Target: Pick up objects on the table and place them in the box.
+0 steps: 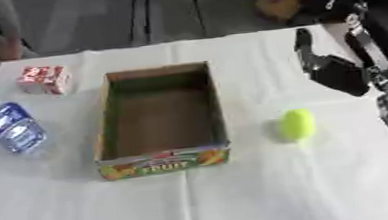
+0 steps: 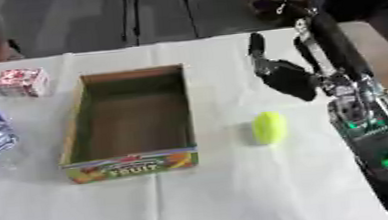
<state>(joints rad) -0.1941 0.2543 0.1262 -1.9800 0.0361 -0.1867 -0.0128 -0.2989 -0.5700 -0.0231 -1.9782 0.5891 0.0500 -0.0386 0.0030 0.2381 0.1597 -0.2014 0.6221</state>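
Right hand (image 2: 284, 76) hangs open and empty, fingers relaxed, just far of the yellow-green ball (image 2: 269, 127), right of the empty box (image 1: 161, 116). Best approach, as judged: lower over the ball and close around its middle, since it may roll on the cloth.

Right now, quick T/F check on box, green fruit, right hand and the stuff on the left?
1. The box is empty. True.
2. The yellow-green fruit lies inside the box. False: it sits on the white cloth to the box's right.
3. The right hand holds the fruit. False: it hovers beyond the fruit, holding nothing.
4. A plastic bottle with a blue label lies left of the box. True.
5. The red-and-white carton is right of the box. False: it is at the far left.
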